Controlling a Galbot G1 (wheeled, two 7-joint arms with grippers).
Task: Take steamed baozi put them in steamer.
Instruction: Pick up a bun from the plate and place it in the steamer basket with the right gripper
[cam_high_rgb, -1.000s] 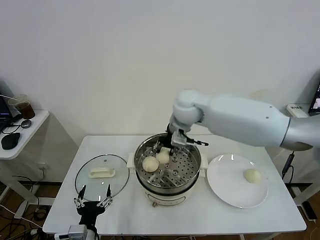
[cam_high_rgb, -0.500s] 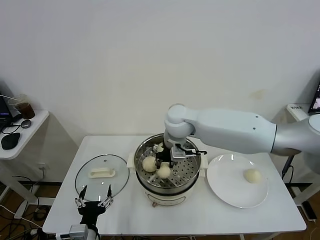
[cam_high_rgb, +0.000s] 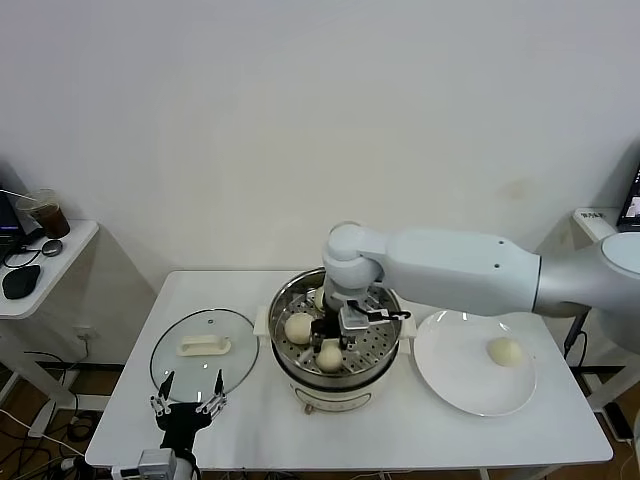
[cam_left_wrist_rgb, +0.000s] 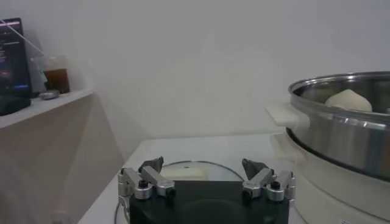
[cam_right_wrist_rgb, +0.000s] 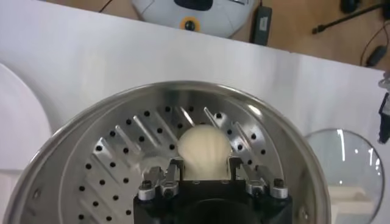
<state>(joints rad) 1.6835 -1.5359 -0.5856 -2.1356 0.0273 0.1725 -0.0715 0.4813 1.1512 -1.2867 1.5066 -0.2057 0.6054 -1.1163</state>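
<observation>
The steamer (cam_high_rgb: 345, 385) stands mid-table, its perforated tray (cam_right_wrist_rgb: 116, 152) holding two baozi close to my right gripper. My right gripper (cam_high_rgb: 334, 343) reaches down into the near side of the tray, shut on a steamed baozi (cam_right_wrist_rgb: 204, 151), a pale round bun held between both fingers (cam_right_wrist_rgb: 177, 167). A second baozi (cam_high_rgb: 300, 327) lies on the tray to its left, and another (cam_high_rgb: 318, 297) shows partly behind the wrist. One more baozi (cam_high_rgb: 505, 351) rests on the white plate (cam_high_rgb: 450, 380). My left gripper (cam_high_rgb: 187, 404) hovers open at the front left, away from the steamer (cam_left_wrist_rgb: 347, 143).
A glass lid (cam_high_rgb: 205, 350) with a white handle lies left of the steamer, just beyond the left gripper (cam_left_wrist_rgb: 203, 165). A side table (cam_high_rgb: 40, 265) with a cup stands far left. The steamer's side handle (cam_left_wrist_rgb: 286, 115) juts toward the lid.
My right gripper has carried the baozi from the far side of the steamer to the near side and lowered it toward the tray. The left arm has stayed still.
</observation>
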